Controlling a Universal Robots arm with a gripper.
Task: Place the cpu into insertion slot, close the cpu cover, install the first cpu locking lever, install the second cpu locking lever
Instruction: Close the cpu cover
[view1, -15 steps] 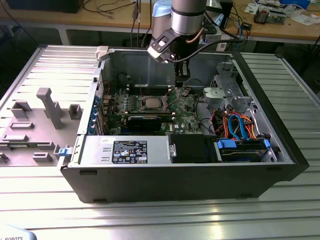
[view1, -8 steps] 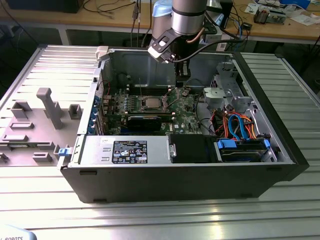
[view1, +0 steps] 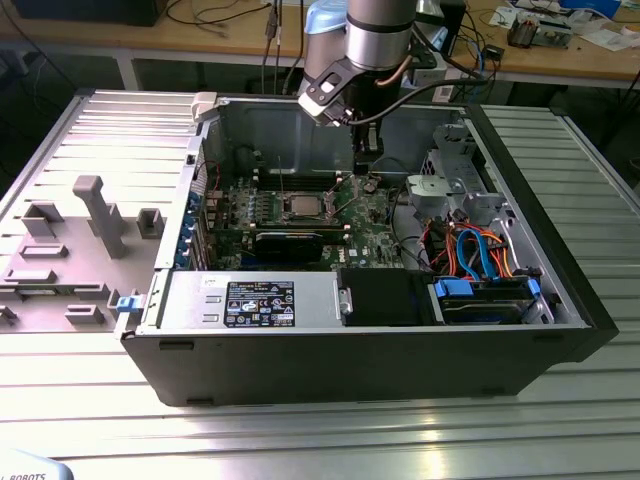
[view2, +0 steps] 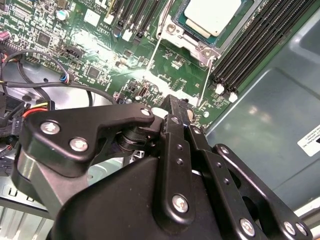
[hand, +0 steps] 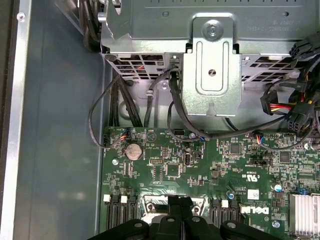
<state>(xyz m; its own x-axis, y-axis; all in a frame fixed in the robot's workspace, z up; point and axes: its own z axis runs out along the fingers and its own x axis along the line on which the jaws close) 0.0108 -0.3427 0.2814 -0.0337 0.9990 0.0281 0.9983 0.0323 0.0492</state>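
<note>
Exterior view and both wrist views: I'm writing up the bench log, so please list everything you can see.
computer case: one, black, open, on the table
motherboard: one, green, inside the case
cpu: one, silver-grey, in the insertion slot
cpu cover: one, silver, framing the chip
locking levers: two, thin silver, beside the slot
memory slots: several, black, flanking the slot
power supply: one, silver-grey, along the case's near wall
drive cage: one, silver, exterior view's right of the motherboard
cables: several, blue and orange, below the cage
fixture tray: one, grey, exterior view's left
gripper: one, black, shut, over the motherboard
</note>
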